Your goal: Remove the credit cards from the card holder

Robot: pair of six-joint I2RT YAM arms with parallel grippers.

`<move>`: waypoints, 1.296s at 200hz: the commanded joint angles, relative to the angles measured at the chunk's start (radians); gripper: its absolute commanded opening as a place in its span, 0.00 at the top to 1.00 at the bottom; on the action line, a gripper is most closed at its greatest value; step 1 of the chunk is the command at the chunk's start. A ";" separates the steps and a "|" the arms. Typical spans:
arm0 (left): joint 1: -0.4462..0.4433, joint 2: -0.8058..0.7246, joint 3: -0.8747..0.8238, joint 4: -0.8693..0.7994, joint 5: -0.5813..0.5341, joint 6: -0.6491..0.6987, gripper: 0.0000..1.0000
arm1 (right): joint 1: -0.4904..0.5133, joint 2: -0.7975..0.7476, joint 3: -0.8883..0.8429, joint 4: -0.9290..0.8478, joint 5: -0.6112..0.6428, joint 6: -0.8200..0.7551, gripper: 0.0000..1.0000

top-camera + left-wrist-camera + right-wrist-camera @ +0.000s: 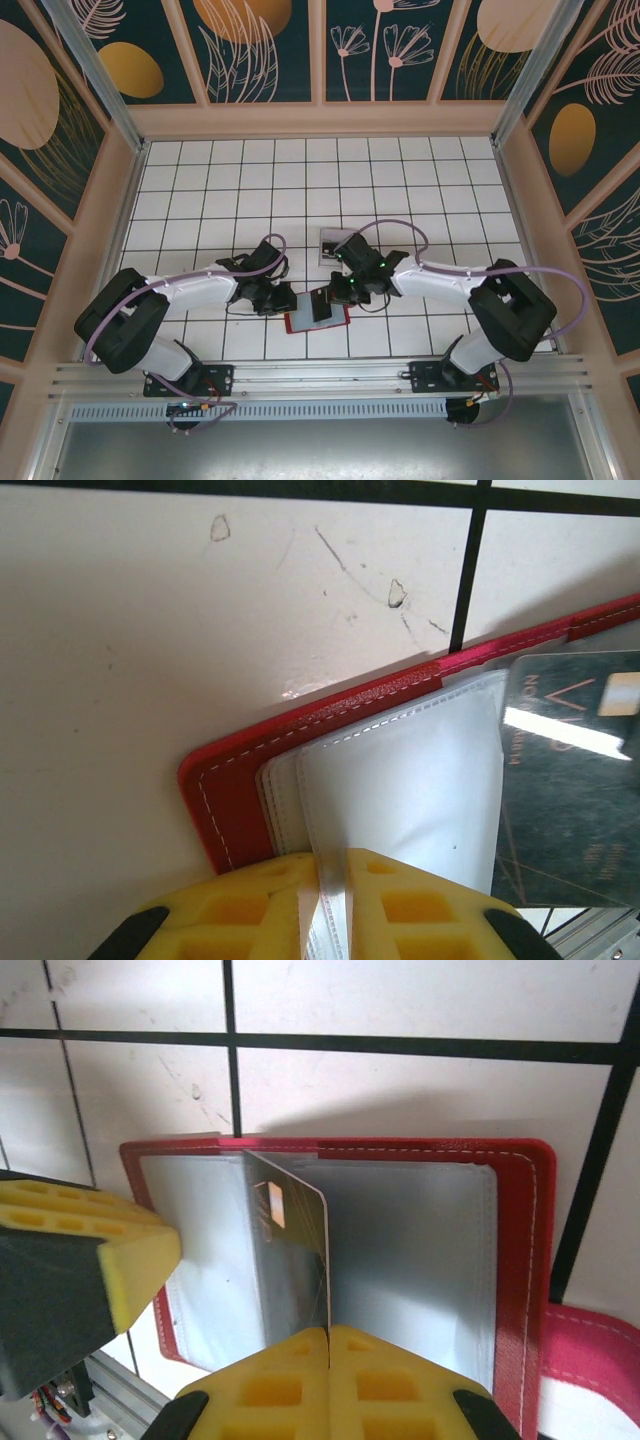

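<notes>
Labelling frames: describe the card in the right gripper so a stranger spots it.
On the gridded table lies the open red card holder. Among its clear sleeves, one dark card with a gold chip stands on edge in the right gripper.

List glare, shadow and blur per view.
Left wrist view: a white glare streak crosses the dark credit card, and the left gripper's yellow fingers are blurred. Right wrist view: the card holder throws a soft shadow on the table above it. Top external view: evenly lit, sharp.
</notes>
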 commanded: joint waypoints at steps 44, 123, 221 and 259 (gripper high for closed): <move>-0.002 0.024 -0.031 -0.144 -0.138 0.021 0.81 | -0.023 -0.116 0.073 -0.184 0.093 -0.126 1.00; -0.002 -0.053 0.001 -0.133 -0.156 0.001 0.78 | -0.066 -0.067 0.302 -0.392 0.265 -0.680 1.00; -0.002 -0.100 0.014 -0.141 -0.177 -0.004 0.77 | -0.097 0.039 0.586 -0.565 0.273 -1.584 1.00; -0.002 -0.108 0.016 -0.140 -0.182 -0.008 0.77 | -0.123 0.089 0.646 -0.624 0.262 -1.716 1.00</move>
